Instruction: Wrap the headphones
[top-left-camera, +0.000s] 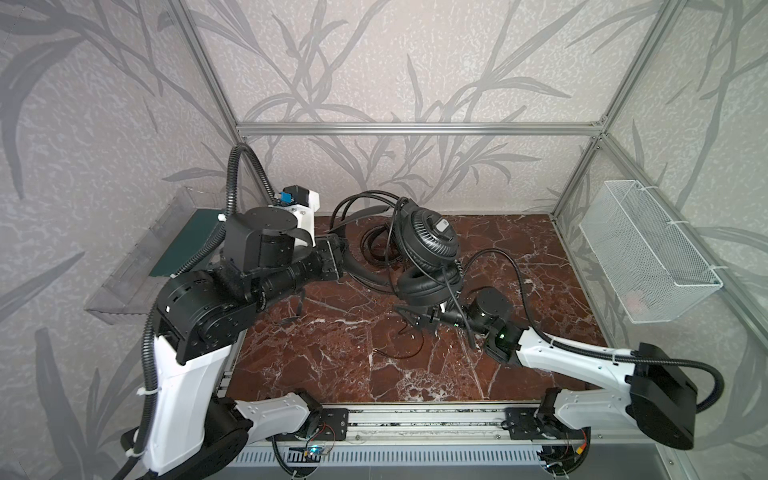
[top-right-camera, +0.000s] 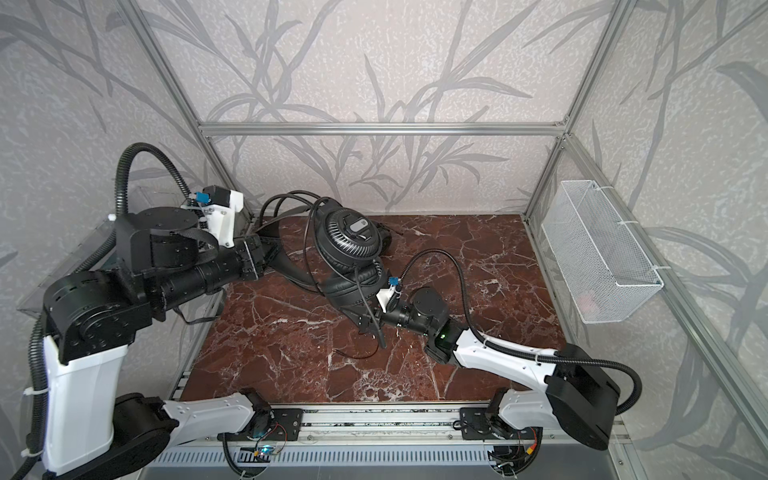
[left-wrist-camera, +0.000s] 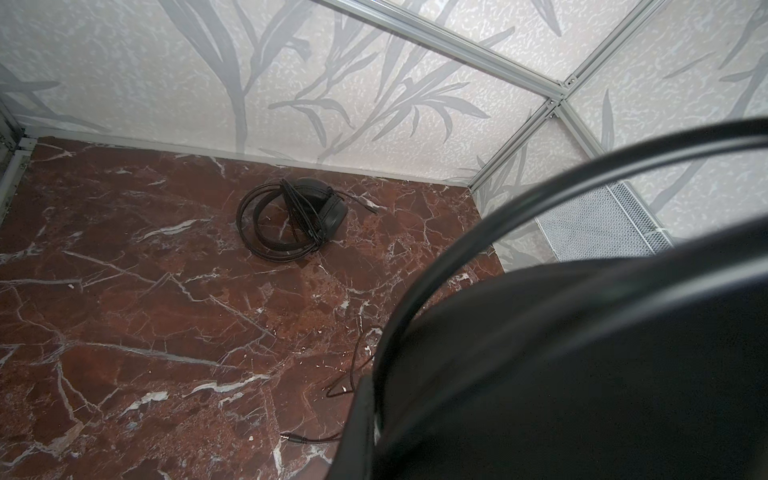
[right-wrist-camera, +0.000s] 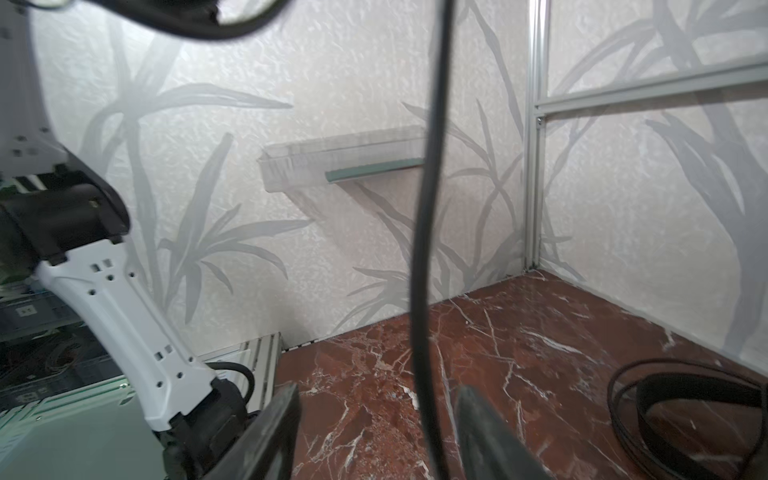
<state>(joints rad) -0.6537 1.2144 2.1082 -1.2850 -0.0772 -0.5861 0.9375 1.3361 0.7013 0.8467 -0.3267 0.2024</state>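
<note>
Left fingers (top-left-camera: 337, 254) clamp the headset (top-left-camera: 424, 241) by its headband, right fingers (right-wrist-camera: 270, 436) stand apart around its hanging cable (right-wrist-camera: 428, 208); its grey label (top-left-camera: 441, 226) is unreadable.

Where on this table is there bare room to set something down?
Bare marble runs along the front between the arm bases, and at the back right beside the wire basket. Crowded: back left to centre, with the lifted headset, the second headset, loose cable end, the left gripper and the right gripper.
</note>
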